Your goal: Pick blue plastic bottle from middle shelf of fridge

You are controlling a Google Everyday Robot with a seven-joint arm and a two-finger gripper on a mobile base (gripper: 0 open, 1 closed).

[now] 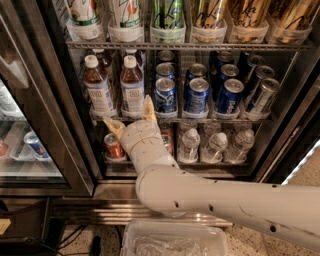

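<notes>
The blue plastic bottle (132,85) is standing upright at the front of the middle shelf (200,119) of the fridge (52,100). It is 2nd from the left, with a white cap, dark brown drink and pale blue label. A similar bottle (97,87) with a whiter label is standing just beside it on the left, and blue cans (196,95) are lining its right. The gripper (131,116) is hovering just below and in front of the bottle's base, its 2 fingers (148,105) spreading wide and holding nothing. The white arm (225,200) is reaching in from the lower right.

To grasp well, the gripper is likely needing to rise to label height and centre on the bottle. It should then slide 1 finger into each narrow gap without nudging the neighbours before closing.

The wrist is covering part of the lower shelf, where 2 orange cans (113,146) and water bottles (215,145) are showing. Bottles behind the front row are partly hidden, the tall cans (167,15) above are being cut off, and the label's wording is unreadable.
</notes>
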